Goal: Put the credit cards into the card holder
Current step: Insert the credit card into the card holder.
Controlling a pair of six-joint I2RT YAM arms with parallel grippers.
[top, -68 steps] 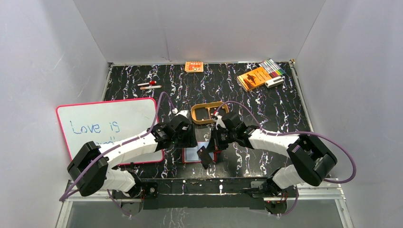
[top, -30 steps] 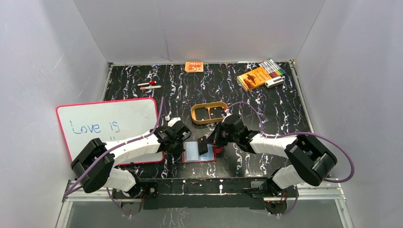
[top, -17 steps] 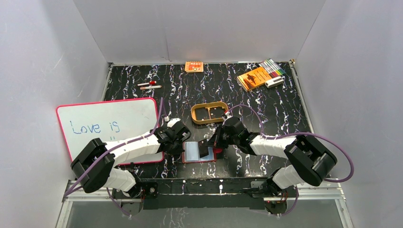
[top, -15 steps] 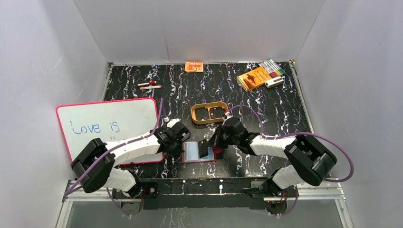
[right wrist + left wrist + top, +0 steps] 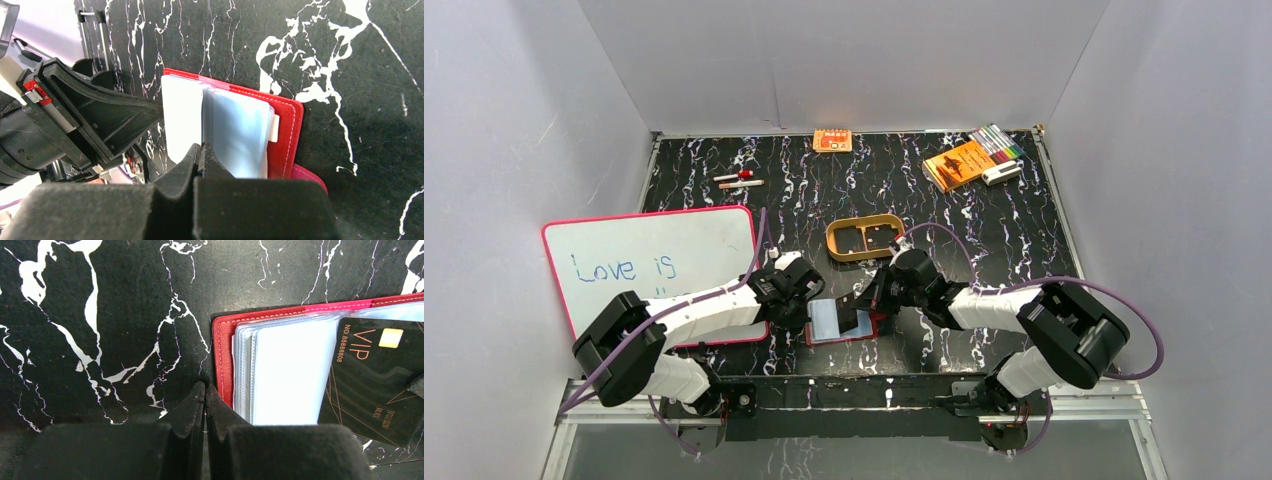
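1. Your card holder [image 5: 223, 360] lies open and flat on the black marbled table [image 5: 100, 290], close to the near edge, with the 2 arms on either side of it.
2. Its clear sleeves [image 5: 290, 370] are fanned up in the middle, over the red cover.
3. Your left gripper [image 5: 205, 390] has its fingers pressed together with nothing between them. The tips are down at the holder's left edge, just beside the red cover.
4. Your right gripper [image 5: 201, 149] is closed tight on 1 black card [image 5: 372, 375] marked VIP. In the right wrist view the card is edge-on and barely shows.
5. That card sits tilted over the right half of the sleeves. You cannot tell from these views whether its edge is inside a pocket.
6. The tan tray [image 5: 836, 245] sits just beyond the holder, and the whiteboard [image 5: 654, 260] lies to its left, under your left arm.
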